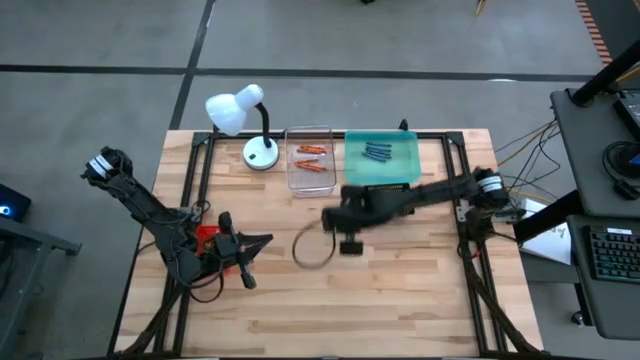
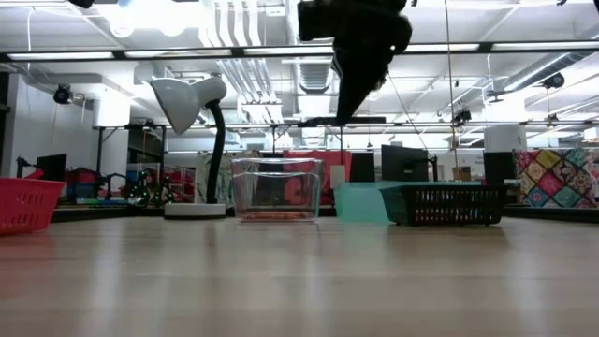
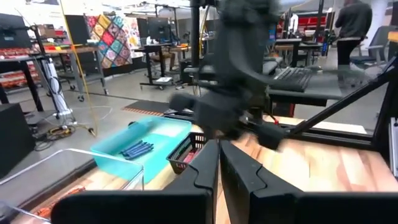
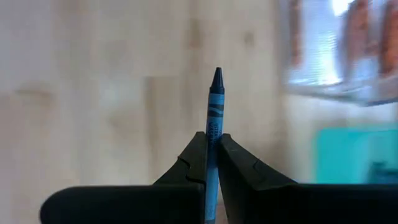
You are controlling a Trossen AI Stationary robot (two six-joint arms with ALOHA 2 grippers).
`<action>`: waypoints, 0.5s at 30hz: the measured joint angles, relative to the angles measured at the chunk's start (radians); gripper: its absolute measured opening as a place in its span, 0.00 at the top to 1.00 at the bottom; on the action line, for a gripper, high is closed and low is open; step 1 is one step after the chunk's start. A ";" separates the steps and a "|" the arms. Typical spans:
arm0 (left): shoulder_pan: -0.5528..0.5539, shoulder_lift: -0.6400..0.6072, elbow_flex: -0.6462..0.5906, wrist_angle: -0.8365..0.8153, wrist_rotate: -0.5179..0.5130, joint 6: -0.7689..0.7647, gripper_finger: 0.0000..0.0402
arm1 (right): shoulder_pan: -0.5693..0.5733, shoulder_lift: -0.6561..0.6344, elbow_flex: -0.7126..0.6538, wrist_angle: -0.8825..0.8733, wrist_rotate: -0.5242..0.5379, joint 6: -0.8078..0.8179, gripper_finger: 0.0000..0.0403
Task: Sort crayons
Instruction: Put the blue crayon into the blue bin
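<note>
Right end effector [image 4: 211,146] pinched tight on a blue crayon [image 4: 214,118]; the stick stands up between the two dark fingers, pointed tip clear above them, paper wrap visible. In the high view that end effector [image 1: 335,220] sits over mid-worktop, just in front of the clear tray [image 1: 310,160] and the teal tray [image 1: 382,158]. The low view shows it well above the surface.

Left end effector [image 3: 217,168] has its fingers closed together, nothing between them. It's at the left-front of the worktop [image 1: 400,290], next to a red basket [image 1: 207,238] that the arm partly covers.

Other crayons: orange ones [image 1: 312,158] in the clear tray, a bunch of blue ones [image 1: 377,152] in the teal tray, which look like a loose parallel bundle from the left wrist view.

Around it:
- white gooseneck desk lamp [image 1: 245,125], round base touching the worktop at the back left, just beside the clear tray
- black mesh basket [image 2: 447,203] right of the teal tray in the low view, largely hidden under the right arm from above
- a thin loop [image 1: 312,247] of cable hanging from the right end effector

Worktop is light wood planks in a black frame. Clear tray is a transparent rigid box, teal tray smooth plastic, both rectangular.
</note>
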 joint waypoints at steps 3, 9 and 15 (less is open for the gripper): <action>-0.001 0.000 0.003 0.000 0.000 -0.012 1.00 | -0.103 -0.045 -0.013 0.000 -0.001 -0.148 0.97; -0.001 0.000 0.009 0.001 -0.001 -0.021 1.00 | -0.317 -0.102 -0.021 0.005 -0.009 -0.338 0.97; -0.001 0.000 0.009 0.003 -0.002 -0.035 1.00 | -0.524 -0.117 -0.051 0.030 -0.179 -0.459 0.98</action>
